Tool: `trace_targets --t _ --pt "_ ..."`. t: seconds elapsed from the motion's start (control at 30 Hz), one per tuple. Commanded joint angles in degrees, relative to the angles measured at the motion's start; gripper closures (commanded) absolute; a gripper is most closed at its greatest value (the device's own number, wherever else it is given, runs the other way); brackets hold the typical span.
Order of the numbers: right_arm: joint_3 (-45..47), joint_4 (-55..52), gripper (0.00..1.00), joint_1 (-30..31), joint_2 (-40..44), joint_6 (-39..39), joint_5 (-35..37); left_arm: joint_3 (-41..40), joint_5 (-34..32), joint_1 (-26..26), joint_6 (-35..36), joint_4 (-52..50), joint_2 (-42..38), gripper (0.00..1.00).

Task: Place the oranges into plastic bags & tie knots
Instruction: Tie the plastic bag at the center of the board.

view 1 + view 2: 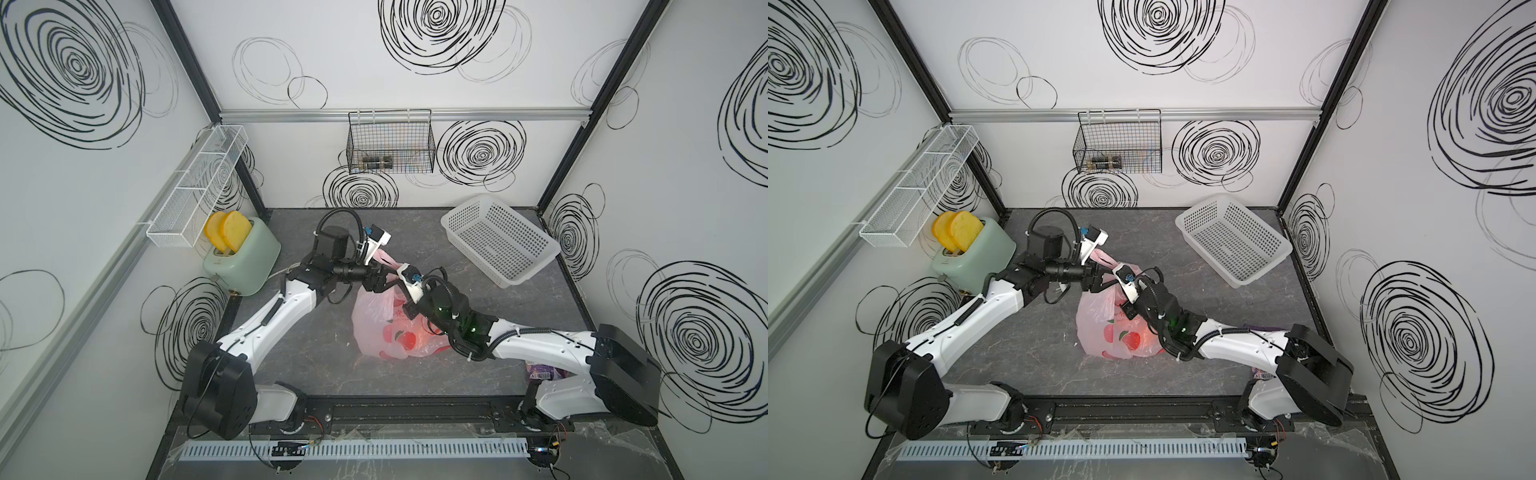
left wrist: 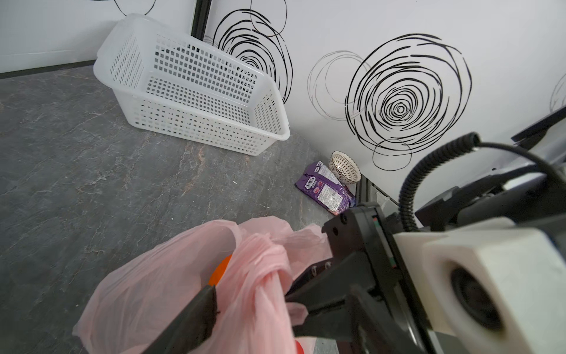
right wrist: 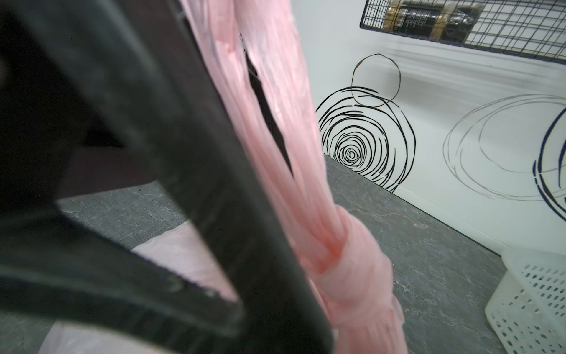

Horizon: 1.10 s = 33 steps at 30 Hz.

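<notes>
The pink plastic bag (image 1: 376,320) (image 1: 1100,320) lies mid-table, with the oranges (image 1: 411,338) (image 1: 1140,338) glowing through its film; one orange (image 2: 221,269) shows at the bag's mouth. Its handles are twisted into a knot (image 2: 272,271) (image 3: 346,254) with a rope-like tail rising from it. My left gripper (image 2: 281,312) (image 1: 388,286) stands open, one finger on each side of the tail just above the knot. My right gripper (image 2: 295,295) (image 1: 397,270) meets it from the other side, shut on a fold of the handle; in the right wrist view its dark finger (image 3: 245,245) runs along the tail.
A white perforated basket (image 1: 498,241) (image 2: 190,92) stands tilted at the back right. A green toaster (image 1: 245,259) with toast is at the left wall. A purple packet (image 2: 324,190) and a small patterned bowl (image 2: 344,167) lie by the right wall. A black wire basket (image 1: 390,145) hangs behind.
</notes>
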<state>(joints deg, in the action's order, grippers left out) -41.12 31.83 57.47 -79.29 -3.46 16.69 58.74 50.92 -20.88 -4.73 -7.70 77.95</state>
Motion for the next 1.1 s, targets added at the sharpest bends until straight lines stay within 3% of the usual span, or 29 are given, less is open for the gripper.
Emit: trace_targets --t 0.0,0.07,0.23,0.33,0.5,0.67,0.73,1.07 --pt "0.87 2.65 1.00 0.29 0.45 -0.10 -0.56 1.46 -1.34 -0.24 1.36 1.42 0.87 0.34" --pt "0.98 2.84 1.00 0.27 0.40 -0.05 -0.93 1.46 -1.60 -0.63 0.91 2.15 1.10 0.40" --pt "0.77 1.84 1.00 0.27 0.72 0.58 -1.19 1.46 -3.37 -1.38 -0.52 3.57 1.94 0.80" --pt "1.29 0.22 0.92 0.21 2.21 1.37 -1.56 1.21 -4.66 -1.35 -1.06 4.01 2.07 0.93" --pt "1.57 -9.36 0.70 0.01 7.83 4.24 -4.12 1.20 -4.47 -1.31 -1.33 4.45 2.16 1.00" --pt "0.08 -22.34 0.54 -2.49 15.56 6.28 -10.94 1.10 -4.06 -1.35 -0.72 4.24 1.86 1.00" --pt "-1.10 -24.91 0.48 -6.02 16.77 6.73 -16.93 1.03 -3.94 -1.38 -0.48 4.29 1.76 1.00" --pt "-13.74 -35.69 0.39 -21.46 11.62 -0.67 -44.39 0.67 -3.28 -1.84 0.26 3.66 1.26 1.00"
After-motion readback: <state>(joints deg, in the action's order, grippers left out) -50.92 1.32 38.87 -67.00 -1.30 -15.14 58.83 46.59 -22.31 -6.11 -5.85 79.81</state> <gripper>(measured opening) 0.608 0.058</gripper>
